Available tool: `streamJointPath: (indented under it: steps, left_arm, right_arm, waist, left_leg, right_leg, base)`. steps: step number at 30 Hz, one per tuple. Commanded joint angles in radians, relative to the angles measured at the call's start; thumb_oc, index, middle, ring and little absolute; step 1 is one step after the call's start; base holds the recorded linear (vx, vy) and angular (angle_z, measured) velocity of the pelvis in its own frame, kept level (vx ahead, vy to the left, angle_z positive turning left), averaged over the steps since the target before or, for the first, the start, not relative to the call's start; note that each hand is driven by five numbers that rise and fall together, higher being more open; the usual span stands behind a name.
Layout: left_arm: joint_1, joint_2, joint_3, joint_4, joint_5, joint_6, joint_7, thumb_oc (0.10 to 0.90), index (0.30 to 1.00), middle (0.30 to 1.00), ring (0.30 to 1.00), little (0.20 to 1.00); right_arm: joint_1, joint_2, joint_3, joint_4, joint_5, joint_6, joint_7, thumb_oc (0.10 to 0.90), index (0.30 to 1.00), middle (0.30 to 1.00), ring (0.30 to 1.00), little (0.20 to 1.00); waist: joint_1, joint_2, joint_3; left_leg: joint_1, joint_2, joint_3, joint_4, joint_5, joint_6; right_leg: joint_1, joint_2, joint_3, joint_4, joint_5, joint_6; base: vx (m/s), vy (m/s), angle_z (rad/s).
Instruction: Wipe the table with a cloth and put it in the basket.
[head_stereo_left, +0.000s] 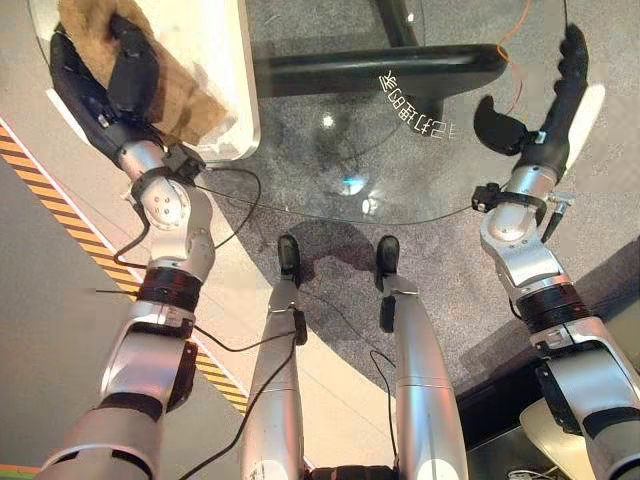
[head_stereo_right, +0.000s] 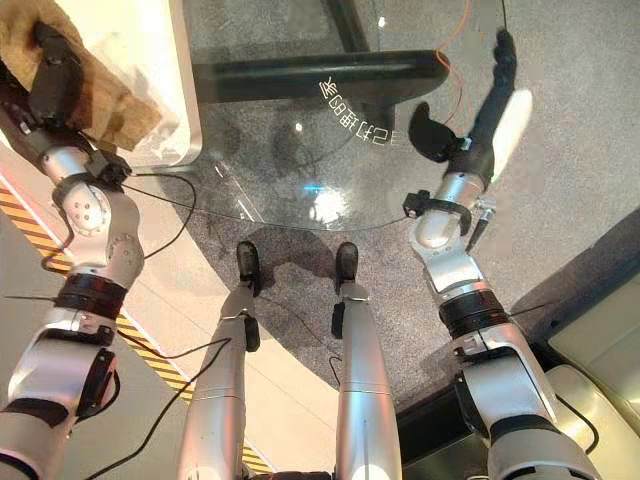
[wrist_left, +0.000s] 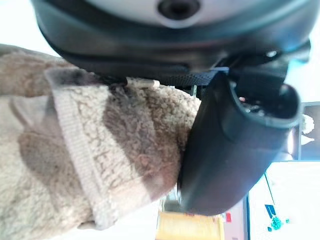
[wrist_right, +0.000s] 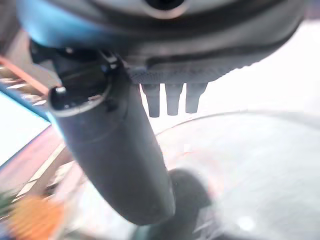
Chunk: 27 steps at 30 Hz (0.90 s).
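You have one cloth (head_stereo_left: 170, 85), tan and fleecy, held above one white bench (head_stereo_left: 215, 70). Beside that white bench stands one round glass bench (head_stereo_left: 400, 150). Two hands are in view: one left hand (head_stereo_left: 120, 70) holding the cloth, one right hand (head_stereo_left: 545, 105) over the glass bench's far edge from the white bench.

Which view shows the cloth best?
The left wrist view: the cloth lies close up, its pile and hemmed edge plain, against the left hand. Both eye views show it smaller, at the upper left, above a white surface, held in the hand.
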Motion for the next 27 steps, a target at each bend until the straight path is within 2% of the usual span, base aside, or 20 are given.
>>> streamJointPath:
  steps: [1,10,15,18,21,27]
  left_arm:
    - [-0.149,0.141,-0.006,-0.028,0.094,-0.154,0.054,0.1,0.3,0.3,0.3,0.2]
    - [-0.23,0.206,-0.08,0.076,0.158,-0.095,0.132,0.1,0.3,0.3,0.3,0.2]
    - [-0.294,0.241,-0.147,0.148,0.192,-0.017,0.148,0.1,0.3,0.3,0.3,0.2]
    - [-0.331,0.263,-0.191,0.204,0.222,0.055,0.145,0.1,0.3,0.3,0.3,0.2]
    - [-0.343,0.272,-0.209,0.231,0.229,0.094,0.142,0.1,0.3,0.3,0.3,0.2]
    - [-0.362,0.276,-0.246,0.29,0.244,0.179,0.129,0.1,0.3,0.3,0.3,0.2]
  right_arm:
    - [-0.032,-0.086,-0.005,0.015,0.053,-0.125,-0.093,0.8,0.9,0.9,0.9,0.9]
    - [-0.022,-0.082,0.024,0.196,0.149,-0.147,-0.098,0.8,0.9,0.9,0.9,0.9]
    - [0.004,-0.059,0.009,0.358,0.163,-0.179,-0.048,0.8,0.9,0.9,0.9,0.9]
    - [0.02,-0.046,0.004,0.464,0.185,-0.205,-0.01,0.8,0.9,0.9,0.9,0.9]
    - [0.035,-0.037,-0.005,0.512,0.186,-0.214,0.007,0.8,0.9,0.9,0.9,0.9]
    - [0.053,-0.009,0.0,0.59,0.176,-0.155,0.035,0.8,0.9,0.9,0.9,0.9]
  waist:
    - [0.013,-0.022,-0.029]
    - [0.006,-0.028,-0.029]
    - [0.004,-0.029,-0.029]
    - [0.001,-0.027,-0.029]
    - [-0.002,-0.026,-0.029]
    - [-0.005,-0.025,-0.029]
  left_leg:
    - [0.003,-0.018,0.005,0.086,-0.111,0.021]
    - [0.0,-0.011,0.005,0.086,-0.114,0.021]
    - [-0.001,-0.005,0.007,0.091,-0.116,0.024]
    - [0.001,-0.001,0.01,0.092,-0.116,0.026]
    - [0.001,0.0,0.013,0.093,-0.117,0.028]
    - [0.008,0.001,0.019,0.088,-0.115,0.032]
  right_leg:
    - [0.058,0.011,-0.043,-0.088,0.016,0.029]
    - [0.059,0.022,-0.038,-0.094,0.014,0.022]
    - [0.062,0.029,-0.038,-0.091,0.011,0.019]
    - [0.066,0.033,-0.037,-0.095,0.011,0.017]
    - [0.066,0.034,-0.036,-0.095,0.011,0.016]
    - [0.07,0.036,-0.037,-0.099,0.015,0.015]
  base:
    - [0.0,0.0,0.0]
    - [0.0,-0.003,-0.02]
    - [0.0,-0.006,-0.03]
    - [0.0,0.0,0.0]
    - [0.0,0.0,0.0]
    - [0.0,0.005,0.0]
